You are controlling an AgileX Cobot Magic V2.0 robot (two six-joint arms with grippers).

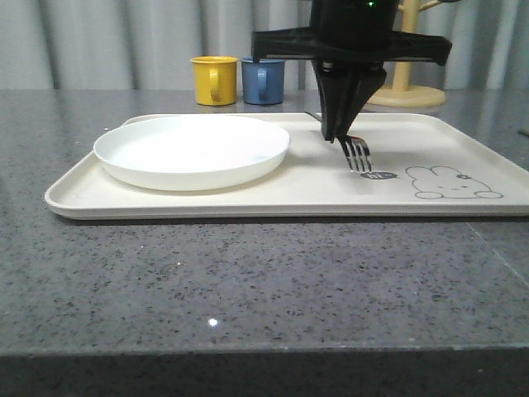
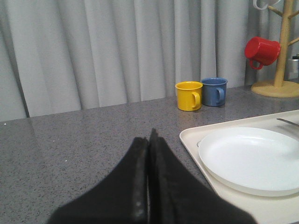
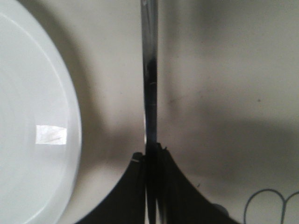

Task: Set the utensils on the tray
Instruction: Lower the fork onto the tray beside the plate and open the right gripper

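Note:
The cream tray [image 1: 289,198] lies across the grey table, with the white plate [image 1: 192,149] resting on its left half. My right gripper [image 1: 339,132] hangs over the tray's middle, shut on the silver fork [image 1: 357,154], whose tines slant down close to the tray beside the rabbit drawing. In the right wrist view the fork's handle [image 3: 149,70] runs straight out from the closed gripper [image 3: 152,151], between the plate [image 3: 32,116] and bare tray [image 3: 224,93]. My left gripper [image 2: 149,135] is shut on nothing, above the table beside the tray's corner [image 2: 191,137] and the plate [image 2: 252,158].
A yellow mug [image 1: 214,79] and a blue mug [image 1: 263,80] stand behind the tray. A wooden mug tree [image 1: 405,83] stands at the back right, with a red mug [image 2: 261,51] hanging on it. Bare table runs along the front.

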